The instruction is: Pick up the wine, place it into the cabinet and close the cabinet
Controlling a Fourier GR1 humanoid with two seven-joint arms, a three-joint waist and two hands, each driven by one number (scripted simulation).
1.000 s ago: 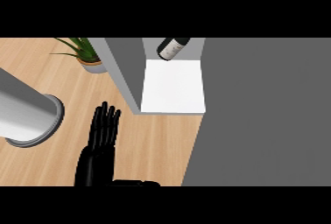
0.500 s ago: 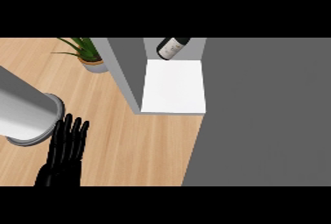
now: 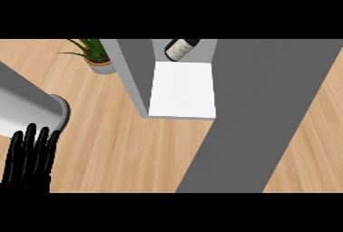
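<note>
Wine bottle point(image 3: 179, 48) lying inside cabinet point(image 3: 137, 74), at back of white shelf point(image 3: 183, 89), neck end cut off by view's top edge. Left hand point(image 3: 28, 159) at view's lower-left corner, fingers straight, holding nothing; wrist cropped. Right hand not seen. Grey cylinder point(image 3: 30, 110) at left edge, partly cut off. Potted plant point(image 3: 95, 56) near top edge, beside cabinet wall.

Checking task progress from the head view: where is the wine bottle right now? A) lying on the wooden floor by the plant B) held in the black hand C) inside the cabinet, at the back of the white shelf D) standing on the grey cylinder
C: the wine bottle sits inside the cabinet at the far end of its white shelf; the one visible hand is open and apart from it.
</note>
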